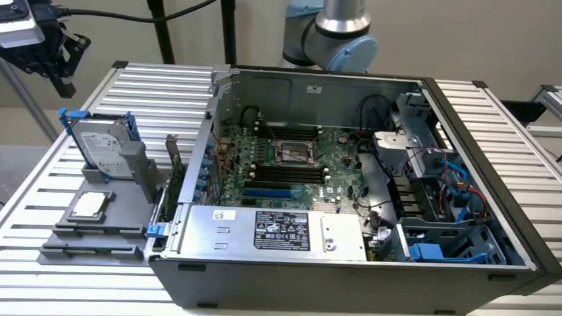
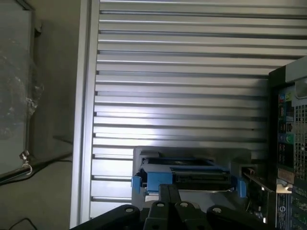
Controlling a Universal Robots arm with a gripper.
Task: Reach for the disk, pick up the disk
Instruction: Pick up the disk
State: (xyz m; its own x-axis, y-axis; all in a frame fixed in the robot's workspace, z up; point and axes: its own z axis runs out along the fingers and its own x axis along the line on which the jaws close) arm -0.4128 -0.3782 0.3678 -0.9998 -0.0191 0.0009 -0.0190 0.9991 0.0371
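Observation:
The disk point(image 1: 101, 146), a silver-grey hard drive with a white label and blue caddy rails, stands tilted on edge in a grey holder point(image 1: 131, 172) at the exterior view's left, beside the open computer case. My gripper point(image 1: 54, 62) hangs high above the table's far left corner, well apart from the disk, its black fingers together and holding nothing. In the wrist view the disk point(image 2: 184, 173) is seen edge-on from above, with my shut gripper point(image 2: 169, 195) just in front of it in the picture.
An open computer case point(image 1: 491, 276) fills the table's middle, with a motherboard point(image 1: 294, 164) and a silver box with a black label point(image 1: 281, 230) inside. A small square silver chip point(image 1: 91, 205) lies on grey stands in front of the disk. The ribbed metal table point(image 1: 162, 89) extends behind.

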